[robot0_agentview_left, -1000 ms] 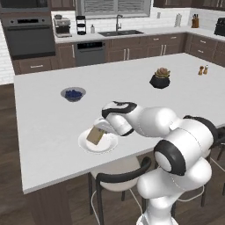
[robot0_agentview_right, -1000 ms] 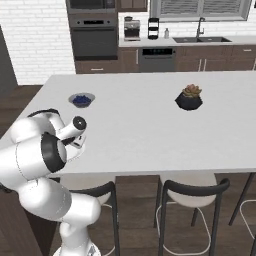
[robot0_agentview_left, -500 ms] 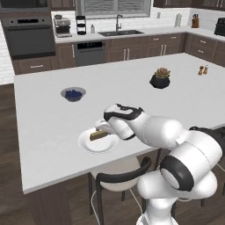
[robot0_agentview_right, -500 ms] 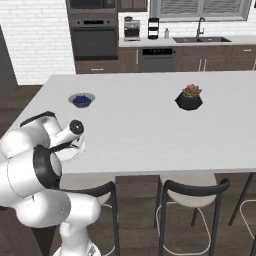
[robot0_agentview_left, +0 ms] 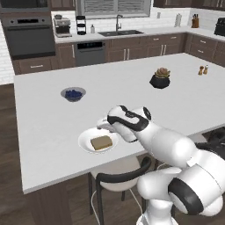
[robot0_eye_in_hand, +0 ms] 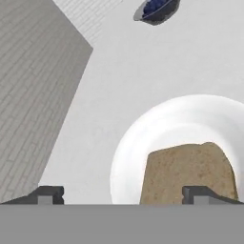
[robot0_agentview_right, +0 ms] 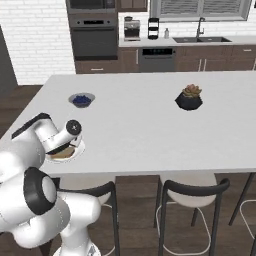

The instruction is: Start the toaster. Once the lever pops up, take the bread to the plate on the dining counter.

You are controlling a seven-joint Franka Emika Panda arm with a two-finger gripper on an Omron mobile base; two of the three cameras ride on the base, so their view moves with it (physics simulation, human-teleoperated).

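Note:
The tan bread (robot0_agentview_left: pixel 101 142) lies flat on the round white plate (robot0_agentview_left: pixel 86 143) near the front edge of the dining counter (robot0_agentview_left: pixel 44 127). My gripper (robot0_agentview_left: pixel 105 127) hovers just above the plate's far right side, open and holding nothing. In the hand view the gripper (robot0_eye_in_hand: pixel 124 194) stands wide; the bread (robot0_eye_in_hand: pixel 190 169) rests free on the plate (robot0_eye_in_hand: pixel 131 140) under the right fingertip (robot0_eye_in_hand: pixel 198 193). From the right base view my wrist covers part of the plate (robot0_agentview_right: pixel 76 150) and the bread (robot0_agentview_right: pixel 61 153). A black box that looks like the toaster (robot0_agentview_left: pixel 219 27) sits at the back counter's right end.
A small bowl of blue berries (robot0_agentview_left: pixel 73 93) stands behind the plate, and the bowl (robot0_eye_in_hand: pixel 155 8) sits at the top of the hand view. A potted succulent (robot0_agentview_left: pixel 160 78) and two shakers (robot0_agentview_left: pixel 203 69) stand further right. Stools (robot0_agentview_right: pixel 192 192) line the near side.
The jaws have opened and let go of the bread, which went from tilted in the grip to flat on the plate. The hand has drawn back slightly.

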